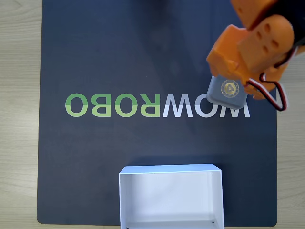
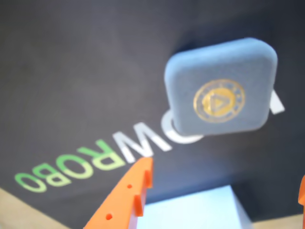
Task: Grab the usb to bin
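- Wrist view, nearest first: one orange finger [image 2: 131,195] rises from the bottom edge, and a sliver of the other shows at the right edge. The wide gap between them says the fingers are spread open and holding nothing.
- Just behind that finger tip, a pale corner of the bin [image 2: 200,210] shows at the bottom of the wrist view, out of focus.
- Farther out lies the usb [image 2: 221,98], flat on the dark mat [image 2: 71,71] with its gold emblem facing up. It sits ahead of the open fingers and not between them, so I judge the grasp is not yet made.
- The usb partly covers the white letters printed on the mat; the green letters run off toward the lower left.
- In the fixed view, the bin [image 1: 125,200] stands at the bottom edge, open side up and with nothing in it, so it is ready to take a drop from above.
- Above it in the picture, past the line of lettering, the usb [image 1: 228,90] rests on the mat [image 1: 95,47] at the right end of the white letters, well apart from the bin.
- The orange arm [image 1: 252,43] comes in from the upper right corner and overlaps the usb's upper edge, which suits a reach down onto the block.
- The mat lies on a pale wooden tabletop [image 1: 19,119], seen along both sides.
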